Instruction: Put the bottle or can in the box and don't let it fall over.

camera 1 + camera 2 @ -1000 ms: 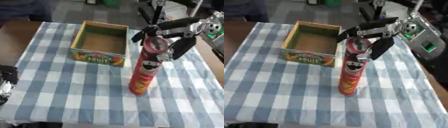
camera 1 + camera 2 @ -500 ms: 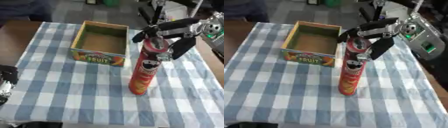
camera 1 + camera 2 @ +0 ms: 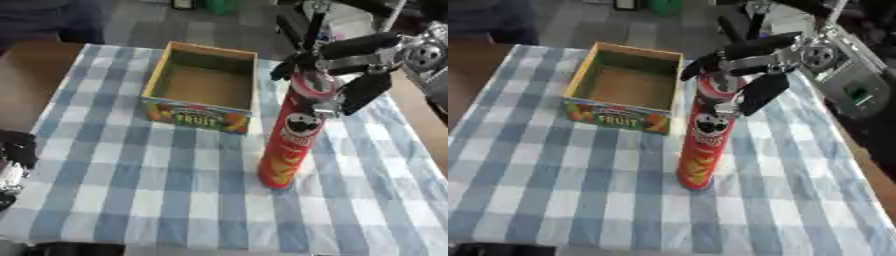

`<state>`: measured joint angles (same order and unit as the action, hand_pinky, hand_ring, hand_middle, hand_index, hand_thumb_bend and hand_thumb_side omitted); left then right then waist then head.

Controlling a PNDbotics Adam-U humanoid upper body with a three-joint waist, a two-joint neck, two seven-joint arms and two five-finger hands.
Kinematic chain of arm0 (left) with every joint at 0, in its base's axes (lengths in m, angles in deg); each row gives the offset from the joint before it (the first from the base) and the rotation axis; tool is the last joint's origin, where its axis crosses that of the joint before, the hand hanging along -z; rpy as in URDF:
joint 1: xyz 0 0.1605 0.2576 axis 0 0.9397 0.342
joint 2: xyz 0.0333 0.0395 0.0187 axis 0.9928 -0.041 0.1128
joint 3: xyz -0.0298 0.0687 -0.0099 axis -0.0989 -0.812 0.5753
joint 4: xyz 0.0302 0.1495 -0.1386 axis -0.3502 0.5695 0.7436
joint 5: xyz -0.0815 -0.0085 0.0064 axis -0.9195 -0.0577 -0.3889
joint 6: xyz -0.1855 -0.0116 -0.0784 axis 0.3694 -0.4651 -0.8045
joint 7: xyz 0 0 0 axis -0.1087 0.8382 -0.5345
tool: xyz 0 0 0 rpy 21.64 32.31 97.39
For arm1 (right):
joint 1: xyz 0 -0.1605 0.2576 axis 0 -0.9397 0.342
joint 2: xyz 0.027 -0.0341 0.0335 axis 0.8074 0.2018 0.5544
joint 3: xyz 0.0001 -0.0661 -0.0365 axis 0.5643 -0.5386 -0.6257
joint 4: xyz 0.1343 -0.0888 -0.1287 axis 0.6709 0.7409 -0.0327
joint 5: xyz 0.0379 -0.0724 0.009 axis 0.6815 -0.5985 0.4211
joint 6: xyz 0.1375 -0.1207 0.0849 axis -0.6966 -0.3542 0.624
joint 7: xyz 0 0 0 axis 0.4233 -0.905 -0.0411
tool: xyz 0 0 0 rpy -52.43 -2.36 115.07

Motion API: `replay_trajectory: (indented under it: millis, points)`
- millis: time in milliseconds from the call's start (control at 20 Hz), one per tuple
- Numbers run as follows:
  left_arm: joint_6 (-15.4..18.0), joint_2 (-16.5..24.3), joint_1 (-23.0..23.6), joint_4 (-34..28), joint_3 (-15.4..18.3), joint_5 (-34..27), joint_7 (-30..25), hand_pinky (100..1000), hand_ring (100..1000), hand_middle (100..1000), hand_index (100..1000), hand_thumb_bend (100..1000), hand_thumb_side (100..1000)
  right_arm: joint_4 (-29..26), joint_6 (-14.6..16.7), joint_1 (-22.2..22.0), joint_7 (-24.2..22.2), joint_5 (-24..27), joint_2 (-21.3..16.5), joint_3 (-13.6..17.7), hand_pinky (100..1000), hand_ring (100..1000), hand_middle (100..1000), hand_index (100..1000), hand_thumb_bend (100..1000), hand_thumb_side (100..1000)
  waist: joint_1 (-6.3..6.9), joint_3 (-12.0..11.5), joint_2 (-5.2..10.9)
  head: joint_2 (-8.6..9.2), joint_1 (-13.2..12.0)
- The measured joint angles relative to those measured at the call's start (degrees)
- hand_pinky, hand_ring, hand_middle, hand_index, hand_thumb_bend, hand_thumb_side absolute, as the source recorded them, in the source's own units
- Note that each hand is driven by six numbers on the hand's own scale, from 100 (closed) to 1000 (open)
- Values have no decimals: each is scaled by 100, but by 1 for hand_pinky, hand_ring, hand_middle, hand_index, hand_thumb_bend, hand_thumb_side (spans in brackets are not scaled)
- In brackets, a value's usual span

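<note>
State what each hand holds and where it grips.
The right hand grips the red chip can around its top end; the left hand holds nothing.

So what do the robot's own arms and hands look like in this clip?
The right hand has slim black fingers on a silver metal wrist with round joints and a grey housing behind it. The left hand shows only at the lower left edge: black, with a pale silver section below.
</note>
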<state>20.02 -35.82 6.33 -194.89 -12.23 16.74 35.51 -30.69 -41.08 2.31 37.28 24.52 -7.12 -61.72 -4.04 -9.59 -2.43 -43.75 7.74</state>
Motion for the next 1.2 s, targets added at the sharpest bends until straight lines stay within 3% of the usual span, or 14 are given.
replay_trajectory:
  millis: [200,300,500,800,1200]
  points:
    - [6,0,0,0,0,0,-8,609,549,578,699,170,487,21,2,8,3,-51,0,18,594,688,875,937,100,708,0,0,4,0,0]
    - [6,0,0,0,0,0,-9,609,549,578,700,168,488,24,3,-1,2,-51,0,20,505,626,824,890,100,651,-1,0,4,0,-1]
    - [6,-1,0,1,0,0,-9,610,549,578,700,166,489,23,3,-7,1,-47,0,27,346,544,757,803,100,399,-1,0,4,-1,-2]
    - [6,-1,0,1,0,-2,-10,610,550,578,700,166,489,1,0,-4,-2,-22,0,38,276,490,700,738,100,292,-1,1,4,-1,-3]
    - [6,-1,0,1,0,-5,-10,610,550,578,700,164,489,-156,-60,47,-18,235,-4,108,229,458,654,708,100,244,-1,-1,5,-1,-6]
